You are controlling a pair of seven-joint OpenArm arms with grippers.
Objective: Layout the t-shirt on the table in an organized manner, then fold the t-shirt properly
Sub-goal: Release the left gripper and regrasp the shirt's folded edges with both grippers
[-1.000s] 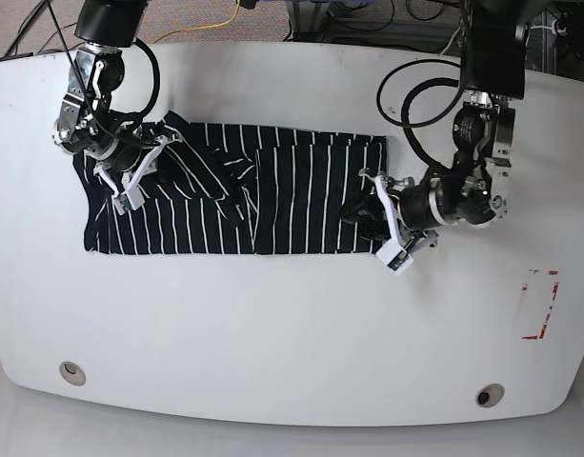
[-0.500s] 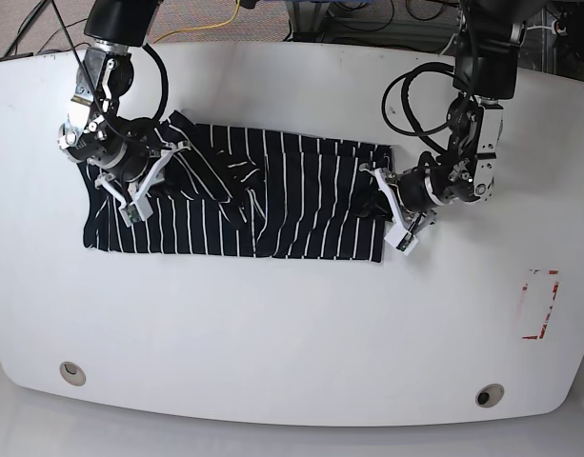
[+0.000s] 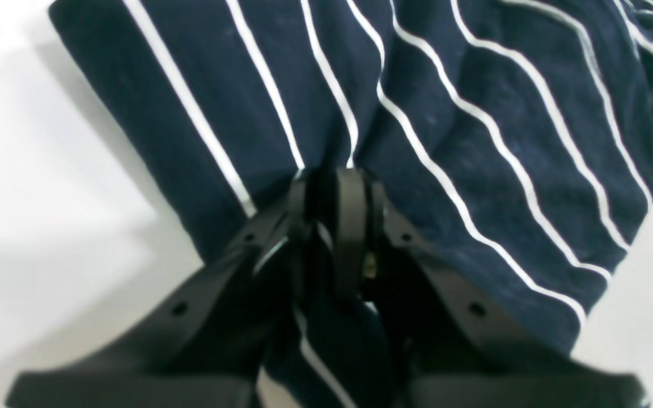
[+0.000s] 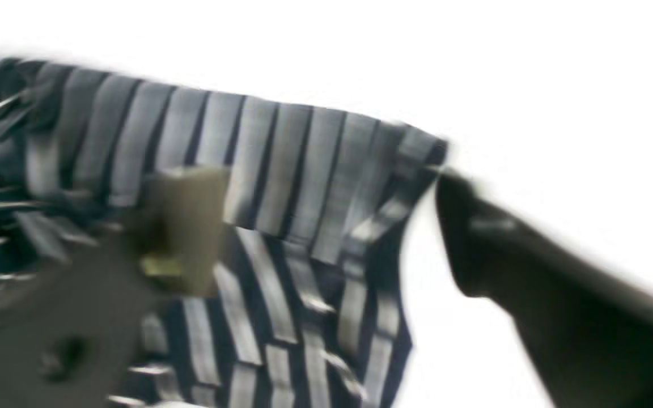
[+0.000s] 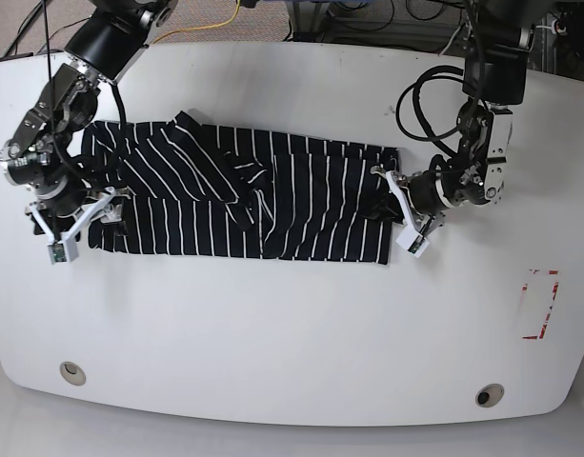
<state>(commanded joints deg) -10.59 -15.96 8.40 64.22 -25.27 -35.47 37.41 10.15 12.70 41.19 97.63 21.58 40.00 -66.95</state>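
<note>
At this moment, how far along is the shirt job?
Done: the t-shirt lies stretched in a long band across the table, though its middle is bunched. In hand: the left gripper is shut on the shirt's edge; the right gripper is at the opposite end, its grip too blurred to judge. Left: smoothing the wrinkles, then folding, which looks not begun.

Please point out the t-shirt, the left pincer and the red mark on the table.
t-shirt (image 5: 301, 205), base view, middle of the cloth.
left pincer (image 3: 332, 192), left wrist view, tips shut on the cloth.
red mark (image 5: 541, 305), base view, on its outline.
</note>
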